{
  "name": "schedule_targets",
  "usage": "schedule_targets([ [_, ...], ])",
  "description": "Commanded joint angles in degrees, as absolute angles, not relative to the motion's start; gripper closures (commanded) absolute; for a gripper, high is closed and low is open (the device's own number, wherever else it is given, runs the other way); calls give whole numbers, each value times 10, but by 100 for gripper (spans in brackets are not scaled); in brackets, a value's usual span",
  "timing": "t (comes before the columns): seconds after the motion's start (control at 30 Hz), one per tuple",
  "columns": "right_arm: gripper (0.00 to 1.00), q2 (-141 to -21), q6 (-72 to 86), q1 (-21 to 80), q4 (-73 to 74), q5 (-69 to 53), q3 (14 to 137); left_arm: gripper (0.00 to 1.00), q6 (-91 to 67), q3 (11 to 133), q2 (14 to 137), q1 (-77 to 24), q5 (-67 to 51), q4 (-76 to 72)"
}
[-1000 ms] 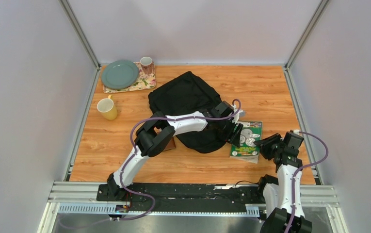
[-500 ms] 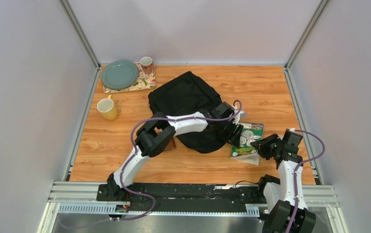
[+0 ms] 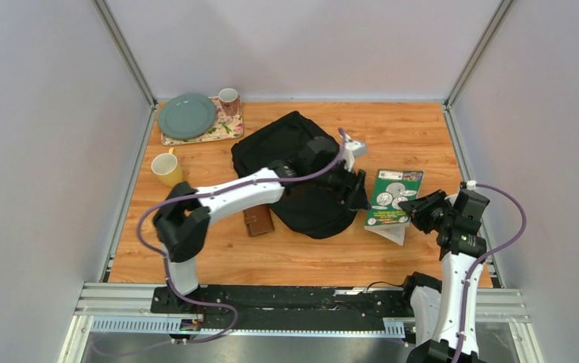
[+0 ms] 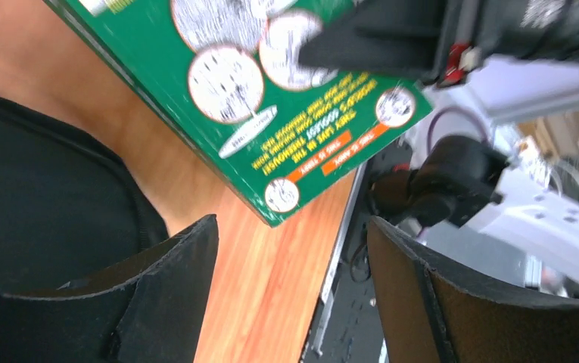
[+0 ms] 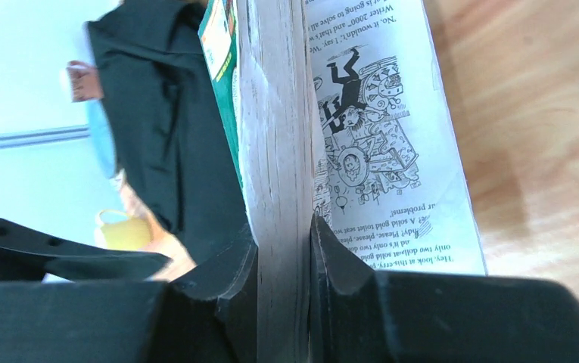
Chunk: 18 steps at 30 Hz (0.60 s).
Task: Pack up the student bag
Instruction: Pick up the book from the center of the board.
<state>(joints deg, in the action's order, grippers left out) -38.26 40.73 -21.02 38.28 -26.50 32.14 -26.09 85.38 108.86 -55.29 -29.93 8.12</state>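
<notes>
The student bag (image 3: pixel 290 162), a large black soft fabric backpack, lies slumped and flat at the centre of the top view, its rounded end toward the lower right. The left claw (image 3: pixel 356 195) hangs over the bag's right edge with its jaws spread wide and nothing between them; whether it touches the fabric cannot be told. The right claw (image 5: pixel 282 257) is clenched on the page block of a green-covered paperback book (image 3: pixel 392 198) just right of the bag, one printed page splayed out. The wooden bench (image 3: pixel 422 136) also carries a small brown wallet (image 3: pixel 258 221), a yellow mug (image 3: pixel 167 169) and, upper left, a floral tray (image 3: pixel 222 130) with a teal plate (image 3: pixel 187 115). Pale grey walls (image 3: pixel 301 45) enclose it.
</notes>
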Motion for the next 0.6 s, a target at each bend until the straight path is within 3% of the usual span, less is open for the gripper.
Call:
schedule_targets([
  [0.0,100,-365,456,-206,284,-401,352,20,-302,755,969,-491,-315,-39],
  [0.2,100,-359,504,-189,175,-490,340,20,-328,640,864,-434,-312,-114],
  [0.57,100,-381,575,-14,12,-450,316,19,-445,520,809,-390,-320,-279],
])
